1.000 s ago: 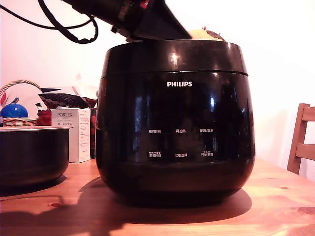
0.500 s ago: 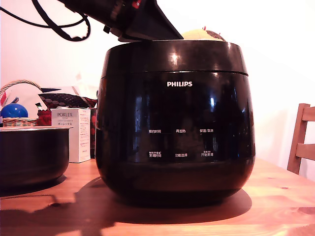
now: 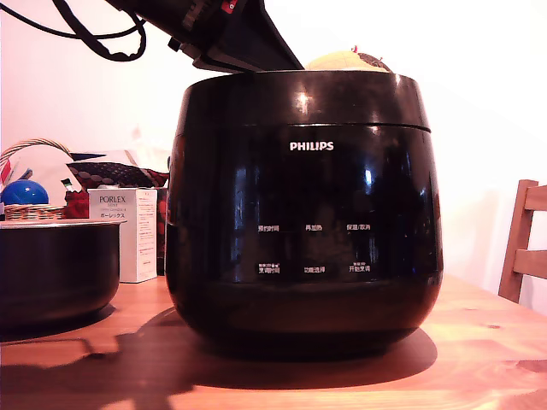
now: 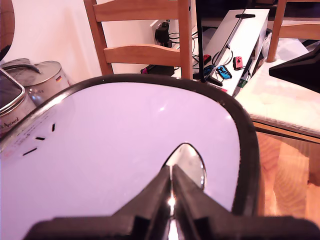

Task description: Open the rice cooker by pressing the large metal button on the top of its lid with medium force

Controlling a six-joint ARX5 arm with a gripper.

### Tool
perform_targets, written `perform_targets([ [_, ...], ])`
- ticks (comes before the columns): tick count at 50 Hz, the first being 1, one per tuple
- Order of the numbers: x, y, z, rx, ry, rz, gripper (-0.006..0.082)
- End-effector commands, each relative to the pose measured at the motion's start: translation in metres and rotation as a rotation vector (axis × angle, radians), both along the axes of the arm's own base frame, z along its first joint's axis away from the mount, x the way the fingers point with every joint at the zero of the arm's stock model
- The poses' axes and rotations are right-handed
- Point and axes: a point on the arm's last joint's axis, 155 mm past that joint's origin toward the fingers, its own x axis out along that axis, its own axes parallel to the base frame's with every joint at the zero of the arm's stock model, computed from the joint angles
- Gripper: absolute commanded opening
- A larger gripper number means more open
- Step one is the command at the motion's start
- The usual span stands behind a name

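My gripper (image 4: 171, 187) is showing two matte black fingers (image 4: 150, 197), wedge-shaped and tapering to narrow tips, with only a thin bright slit between them. From the exterior view my arm (image 3: 214, 26) is looking black and angular, a small red mark is showing near its top edge, and black cables (image 3: 85, 34) are looping off behind it.

A smaller black pot (image 3: 51, 269) sits on the wooden table (image 3: 479, 359), low and off to the exterior view's left of the gripper. Behind it stand a white box (image 3: 128, 231) and a basket holding a blue ball (image 3: 23, 192). A wooden chair (image 4: 142, 35) stands beyond the gripper.
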Motion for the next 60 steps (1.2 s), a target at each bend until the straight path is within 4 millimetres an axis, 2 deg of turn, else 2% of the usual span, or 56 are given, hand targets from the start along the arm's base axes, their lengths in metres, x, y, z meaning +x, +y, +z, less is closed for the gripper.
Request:
perform_targets([
  [1, -0.005, 0.014, -0.068, 0.142, 0.131, 0.018, -0.0020],
  [12, -0.009, 0.016, -0.083, 0.180, 0.171, 0.017, -0.0020],
  [38, -0.015, 0.022, -0.093, 0.228, 0.191, 0.003, -0.0020],
  [45, -0.006, 0.013, -0.076, 0.163, 0.139, 0.008, -0.0020],
  [53, 0.002, -0.006, -0.034, -0.031, 0.119, 0.018, -0.0020],
  [60, 0.005, -0.011, 0.003, -0.158, 0.080, 0.026, -0.0020],
])
